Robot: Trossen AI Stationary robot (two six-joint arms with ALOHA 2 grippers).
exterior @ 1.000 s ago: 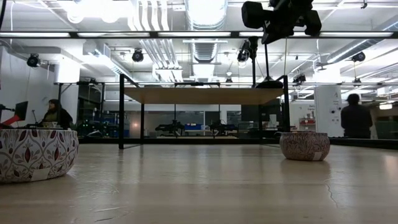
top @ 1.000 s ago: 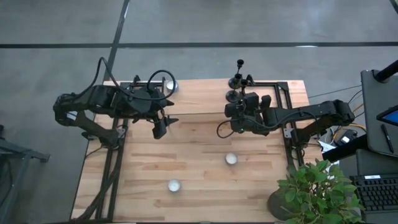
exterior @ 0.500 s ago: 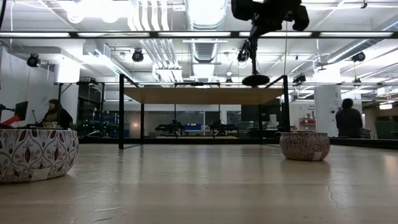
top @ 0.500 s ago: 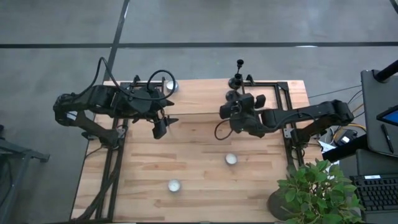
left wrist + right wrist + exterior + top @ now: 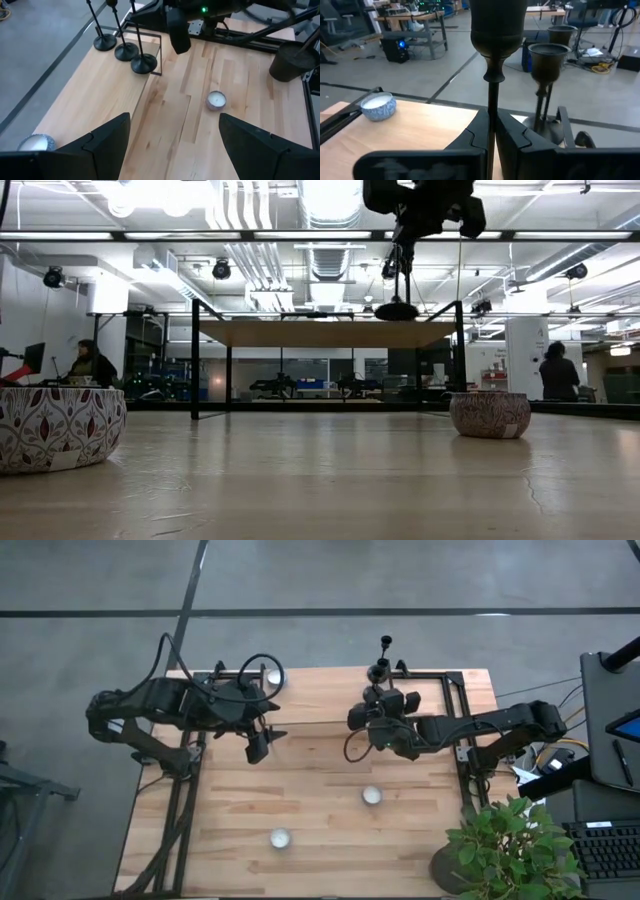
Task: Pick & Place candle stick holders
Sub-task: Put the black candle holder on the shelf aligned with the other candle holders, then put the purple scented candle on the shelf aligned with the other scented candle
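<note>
Right gripper [image 5: 491, 131], fingers clamped on the thin stem of one candle stick holder [image 5: 496, 30], carries it upright and clear of the wooden table [image 5: 310, 790]; in the low view the held holder's round base [image 5: 397, 311] hangs well above the tabletop. Seen from above, the right gripper [image 5: 375, 720] sits just in front of the black wire frame [image 5: 440, 675] at the table's far edge. Two other holders [image 5: 380, 668] stand on the raised wooden shelf, and the right wrist view shows their cups [image 5: 549, 55] just beyond the held one. Left gripper [image 5: 258, 745], fingers spread apart and empty, waits well to the left of the frame. Two small candles [image 5: 372, 795] rest on the table nearer the front.
</note>
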